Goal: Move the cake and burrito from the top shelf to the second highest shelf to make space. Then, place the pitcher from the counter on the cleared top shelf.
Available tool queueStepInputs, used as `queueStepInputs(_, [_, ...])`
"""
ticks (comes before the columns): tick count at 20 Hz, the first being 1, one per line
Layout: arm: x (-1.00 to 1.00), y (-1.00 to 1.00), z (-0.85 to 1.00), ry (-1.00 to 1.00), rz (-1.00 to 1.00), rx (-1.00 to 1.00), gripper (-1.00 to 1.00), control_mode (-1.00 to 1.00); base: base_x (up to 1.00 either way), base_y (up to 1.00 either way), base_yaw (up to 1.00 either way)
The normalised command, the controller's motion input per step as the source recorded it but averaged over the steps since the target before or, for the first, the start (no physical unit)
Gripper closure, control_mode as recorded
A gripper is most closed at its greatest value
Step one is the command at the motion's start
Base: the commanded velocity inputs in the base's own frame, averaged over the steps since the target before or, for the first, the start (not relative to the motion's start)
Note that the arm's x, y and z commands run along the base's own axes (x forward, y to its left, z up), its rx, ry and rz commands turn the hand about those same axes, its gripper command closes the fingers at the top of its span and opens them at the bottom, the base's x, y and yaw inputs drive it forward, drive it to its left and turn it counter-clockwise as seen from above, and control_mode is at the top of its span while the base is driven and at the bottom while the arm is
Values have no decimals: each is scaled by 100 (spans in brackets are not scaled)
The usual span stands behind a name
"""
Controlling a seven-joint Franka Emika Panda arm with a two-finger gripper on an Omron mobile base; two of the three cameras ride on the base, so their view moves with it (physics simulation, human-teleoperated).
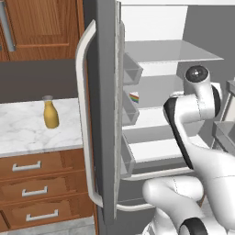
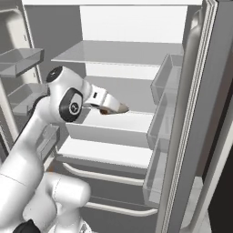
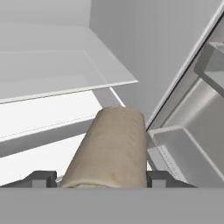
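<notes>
The end effector (image 3: 103,178) grasps the burrito (image 3: 109,151): in the hand view the two dark fingertips (image 3: 40,178) sit against its left and right sides, and the tan roll extends forward between them. In the right base view the burrito (image 2: 114,108) projects from the hand inside the open fridge, above a pale shelf panel; whether it touches that panel cannot be told.

The top shelf (image 2: 123,53) carries nothing visible in either base view. Below it lies the second highest shelf (image 1: 153,85). In the left base view the cake (image 1: 134,97) shows as a rainbow-striped slice at the left edge of the fridge interior, partly hidden by the door bins; it appears to rest at the level of the second highest shelf, but the exact panel cannot be confirmed.

The door bins (image 2: 167,79) on the right door are clear and hold nothing visible.

Outside the fridge, the pitcher (image 1: 50,113) stands upright on the table (image 1: 27,128), well apart from the fridge door (image 1: 103,110). Wooden drawers (image 1: 36,188) sit under the table.
</notes>
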Motion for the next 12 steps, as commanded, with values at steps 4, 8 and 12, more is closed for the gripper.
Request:
queueStepInputs(4, [72,-3,-35,0,16,13,100,-100,0,0,0])
queueStepInputs(8, [96,0,-4,0,18,11,100,-100,0,0,0])
queueStepInputs(12, [90,0,0,0,15,9,100,-100,0,0,0])
